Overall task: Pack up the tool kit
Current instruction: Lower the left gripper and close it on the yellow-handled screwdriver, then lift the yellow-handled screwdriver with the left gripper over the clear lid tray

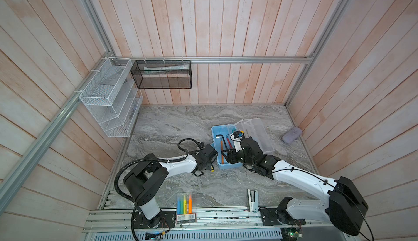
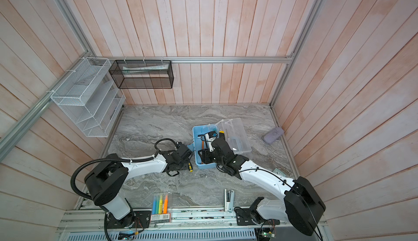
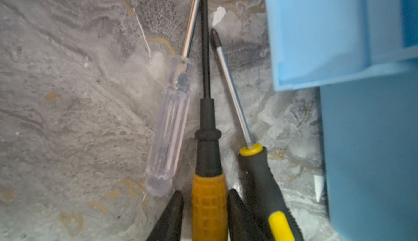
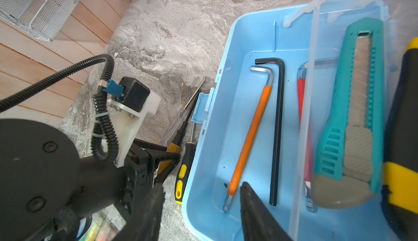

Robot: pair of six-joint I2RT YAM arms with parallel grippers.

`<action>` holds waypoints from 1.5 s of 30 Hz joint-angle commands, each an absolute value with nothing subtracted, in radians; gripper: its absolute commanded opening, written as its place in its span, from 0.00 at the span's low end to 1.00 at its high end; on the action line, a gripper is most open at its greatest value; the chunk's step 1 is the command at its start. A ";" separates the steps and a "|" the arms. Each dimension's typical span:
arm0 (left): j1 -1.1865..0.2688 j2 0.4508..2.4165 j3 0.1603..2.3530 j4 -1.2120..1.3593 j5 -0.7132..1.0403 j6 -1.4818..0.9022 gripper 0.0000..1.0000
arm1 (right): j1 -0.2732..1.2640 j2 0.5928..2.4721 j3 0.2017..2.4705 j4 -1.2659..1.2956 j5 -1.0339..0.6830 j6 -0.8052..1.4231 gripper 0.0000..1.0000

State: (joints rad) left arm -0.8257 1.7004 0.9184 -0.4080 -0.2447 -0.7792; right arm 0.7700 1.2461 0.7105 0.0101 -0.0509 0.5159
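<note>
Left end effector [image 3: 204, 192] stood part-open, jaws astride orange-handled screwdriver [image 3: 208, 156] (not yet pinching, I judged). It lay on table [image 3: 67, 115] just beside blue box [image 3: 371, 160], long axis along box wall; left arm [image 1: 176, 164] nearer.

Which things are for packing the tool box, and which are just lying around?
For the job: blue box, hex keys, teal knife, three screwdrivers.
Just lying about: highlighters, stapler, grey pouch, white wire rack, black mesh basket.

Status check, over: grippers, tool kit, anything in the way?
Left gripper straddles orange-handled screwdriver, grip unconfirmed. Right gripper part-open, empty, over blue box rim. Clear-handled screwdriver, black-yellow screwdriver crowd it.
</note>
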 commanded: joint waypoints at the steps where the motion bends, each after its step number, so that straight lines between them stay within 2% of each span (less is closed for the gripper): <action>1: -0.828 1.730 0.935 -0.423 -0.273 -0.786 0.36 | 0.762 1.228 0.695 0.035 -0.065 0.526 0.54; 14: -0.828 1.728 0.935 -0.429 -0.287 -0.790 0.22 | 0.746 1.218 0.687 0.041 -0.066 0.528 0.54; 16: -0.828 1.720 0.938 -0.440 -0.295 -0.788 0.15 | 0.744 1.219 0.685 0.044 -0.067 0.528 0.54; 18: -0.827 1.707 0.938 -0.444 -0.305 -0.788 0.02 | 0.742 1.221 0.684 0.046 -0.069 0.529 0.54; 19: -0.828 1.702 0.938 -0.445 -0.308 -0.787 0.00 | 0.741 1.221 0.686 0.047 -0.070 0.531 0.54; 34: -0.834 1.477 0.979 -0.475 -0.258 -0.785 0.00 | 0.658 1.120 0.695 0.044 -0.121 0.566 0.53; 40: -0.843 1.427 1.018 -0.347 -0.151 -0.788 0.00 | 0.576 1.058 0.689 0.039 -0.147 0.577 0.53; 45: -0.875 1.489 1.124 -0.203 -0.094 -0.796 0.00 | 0.513 0.999 0.702 0.011 -0.105 0.585 0.53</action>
